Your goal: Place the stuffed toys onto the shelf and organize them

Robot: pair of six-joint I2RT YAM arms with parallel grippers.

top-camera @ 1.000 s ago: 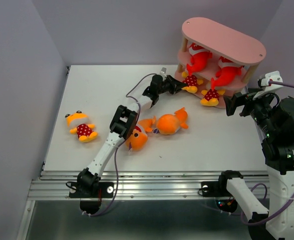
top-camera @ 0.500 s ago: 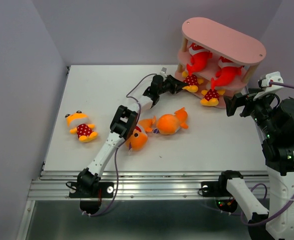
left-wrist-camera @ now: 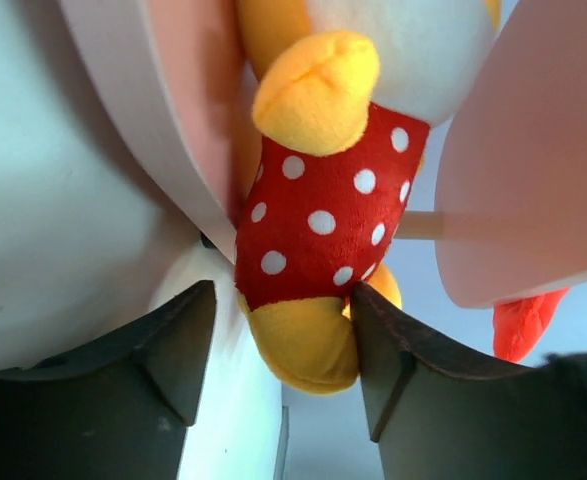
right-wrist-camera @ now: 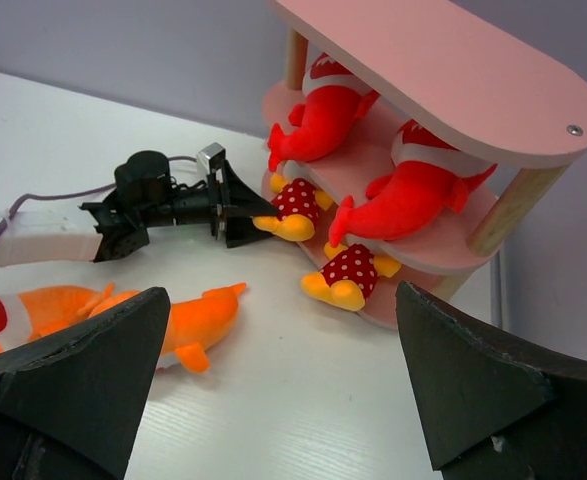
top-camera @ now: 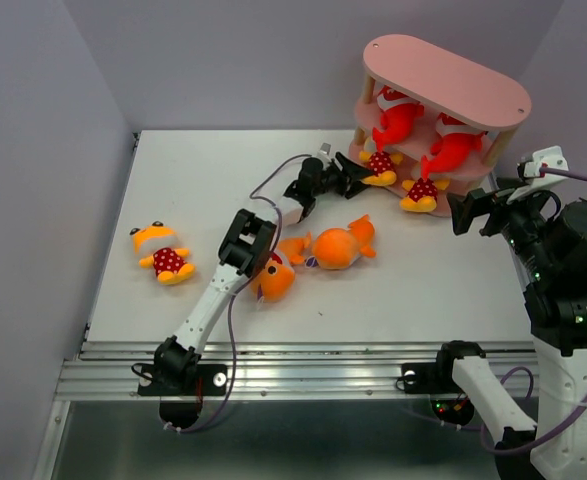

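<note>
The pink shelf (top-camera: 448,80) stands at the back right. Two red sharks (top-camera: 398,120) (top-camera: 451,148) lie on its middle tier. Two yellow-orange dotted figures (top-camera: 380,165) (top-camera: 422,193) rest on the bottom tier's front edge. My left gripper (top-camera: 356,178) is open around the left figure's foot (left-wrist-camera: 308,345). Its right finger (left-wrist-camera: 393,350) touches the foot and its left finger stands apart. Two orange sharks (top-camera: 338,246) (top-camera: 273,275) lie mid-table beside the left arm. A third dotted figure (top-camera: 162,254) lies at the far left. My right gripper (top-camera: 470,212) hangs open and empty, right of the shelf's foot.
The shelf's top tier (right-wrist-camera: 443,70) carries nothing. Grey walls close in the table (top-camera: 173,180) at the left and the back. A metal rail (top-camera: 273,370) runs along the near edge.
My left gripper has opened from its hold on the dotted figure at the bottom tier, and the figure stays there. The right arm has barely moved.
</note>
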